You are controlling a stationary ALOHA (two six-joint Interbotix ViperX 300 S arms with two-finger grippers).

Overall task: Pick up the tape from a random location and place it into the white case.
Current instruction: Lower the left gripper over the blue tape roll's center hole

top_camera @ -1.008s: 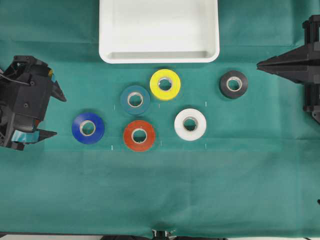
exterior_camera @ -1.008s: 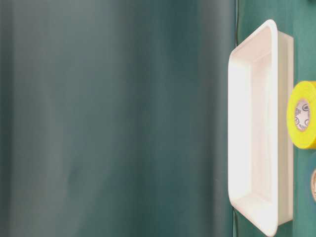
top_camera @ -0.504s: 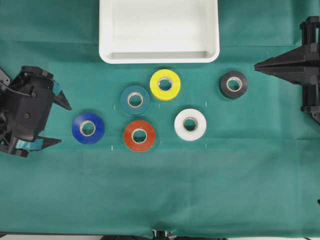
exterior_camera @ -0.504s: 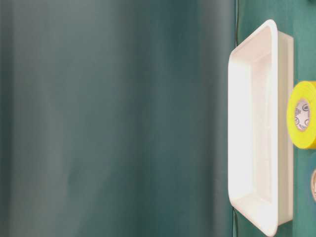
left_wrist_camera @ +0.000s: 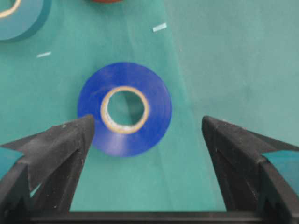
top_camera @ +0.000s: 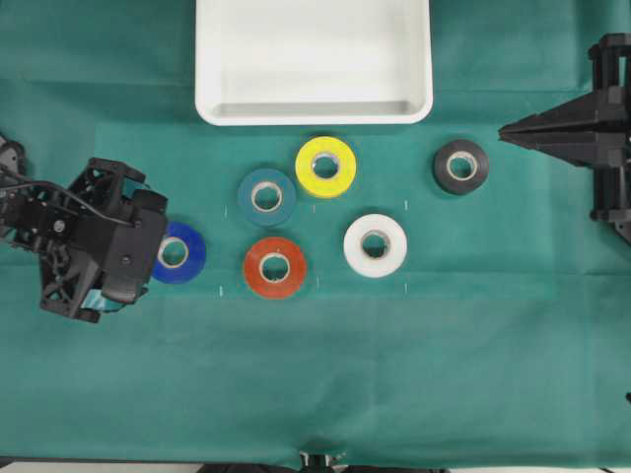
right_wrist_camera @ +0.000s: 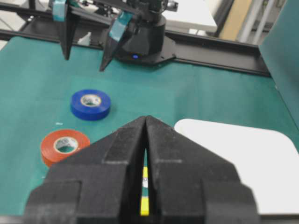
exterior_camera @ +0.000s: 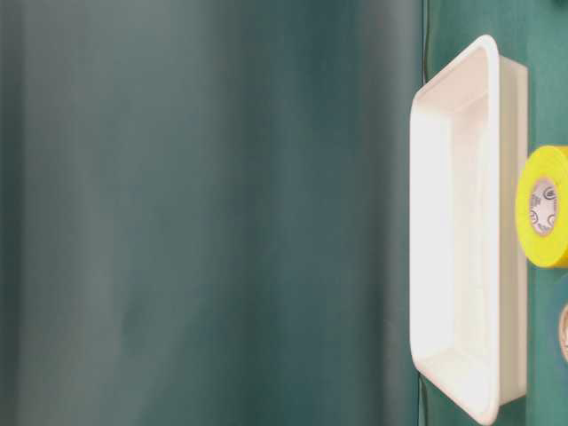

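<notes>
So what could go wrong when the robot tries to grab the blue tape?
The left gripper is open above the tape, but the roll sits off-centre, nearer one finger. That finger might land on the roll or nudge it away. On the way to the white case, the teal roll and yellow roll lie between and could get bumped.

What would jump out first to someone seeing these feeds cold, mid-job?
Probably the left gripper, open and hovering over the royal-blue tape at the left of the green cloth, with the roll just ahead of its fingertips in the wrist view. Next, the cluster of coloured rolls mid-table: teal roll, yellow roll, red roll, white roll, black roll. The white case lies beyond them, nothing in it.
</notes>
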